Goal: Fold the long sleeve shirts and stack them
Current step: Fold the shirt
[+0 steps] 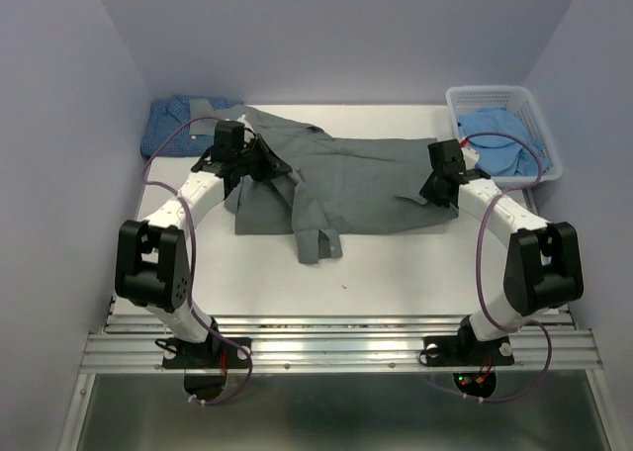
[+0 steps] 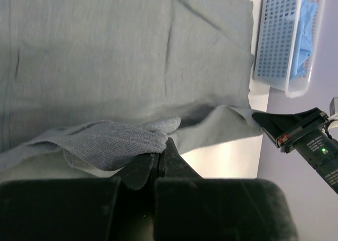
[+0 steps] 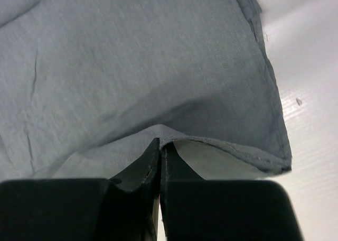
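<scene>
Your left gripper (image 2: 158, 157) is pinched tight on a bunched fold of the grey shirt (image 1: 366, 179), which lies spread across the middle of the table (image 1: 396, 273). Your right gripper (image 3: 159, 146) is clamped on its hem at the opposite side. The dotted dark blue shirt (image 1: 178, 125) sits in the far left corner, and the pale blue shirt (image 1: 495, 139) lies in the white basket (image 1: 485, 92).

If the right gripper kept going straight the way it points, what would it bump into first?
Most likely the grey shirt. The right gripper is shut on its edge, and more of that cloth spreads right ahead. Depth is hard to judge here.
</scene>
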Action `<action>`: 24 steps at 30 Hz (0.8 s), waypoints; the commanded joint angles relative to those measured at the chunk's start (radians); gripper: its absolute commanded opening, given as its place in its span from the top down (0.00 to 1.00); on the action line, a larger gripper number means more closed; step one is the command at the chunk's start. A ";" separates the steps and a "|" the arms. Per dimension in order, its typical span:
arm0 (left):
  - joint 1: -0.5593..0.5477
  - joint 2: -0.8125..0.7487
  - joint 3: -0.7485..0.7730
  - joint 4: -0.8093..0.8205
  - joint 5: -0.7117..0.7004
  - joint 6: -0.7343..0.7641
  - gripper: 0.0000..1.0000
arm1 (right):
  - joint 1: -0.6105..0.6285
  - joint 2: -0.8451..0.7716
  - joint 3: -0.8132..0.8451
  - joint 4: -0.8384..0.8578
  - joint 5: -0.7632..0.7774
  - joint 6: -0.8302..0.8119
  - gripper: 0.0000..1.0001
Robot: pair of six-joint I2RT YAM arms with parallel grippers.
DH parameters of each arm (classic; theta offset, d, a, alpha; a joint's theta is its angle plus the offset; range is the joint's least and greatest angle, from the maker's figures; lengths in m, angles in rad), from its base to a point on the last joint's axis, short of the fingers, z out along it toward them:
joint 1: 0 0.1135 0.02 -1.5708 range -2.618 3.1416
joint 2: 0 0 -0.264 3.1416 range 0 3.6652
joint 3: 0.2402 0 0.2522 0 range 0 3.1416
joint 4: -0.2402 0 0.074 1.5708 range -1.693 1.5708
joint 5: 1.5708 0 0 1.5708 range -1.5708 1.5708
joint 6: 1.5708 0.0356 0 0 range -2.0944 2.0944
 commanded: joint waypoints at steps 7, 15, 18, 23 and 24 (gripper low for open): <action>0.007 0.206 0.239 0.091 0.055 0.091 1.00 | -0.034 0.114 0.128 0.092 0.068 -0.060 0.99; 0.013 0.340 0.411 -0.070 -0.080 0.124 0.91 | -0.034 0.202 0.165 0.153 0.061 -0.122 0.93; 0.016 0.361 0.440 -0.096 -0.138 0.122 0.08 | -0.034 0.233 0.194 0.162 0.081 -0.157 0.60; 0.022 0.357 0.502 -0.144 -0.181 0.150 0.01 | -0.034 0.205 0.228 0.177 -0.053 -0.258 0.00; 0.022 0.346 0.503 -0.150 -0.181 0.154 0.01 | -0.034 0.188 0.223 0.190 -0.054 -0.277 0.00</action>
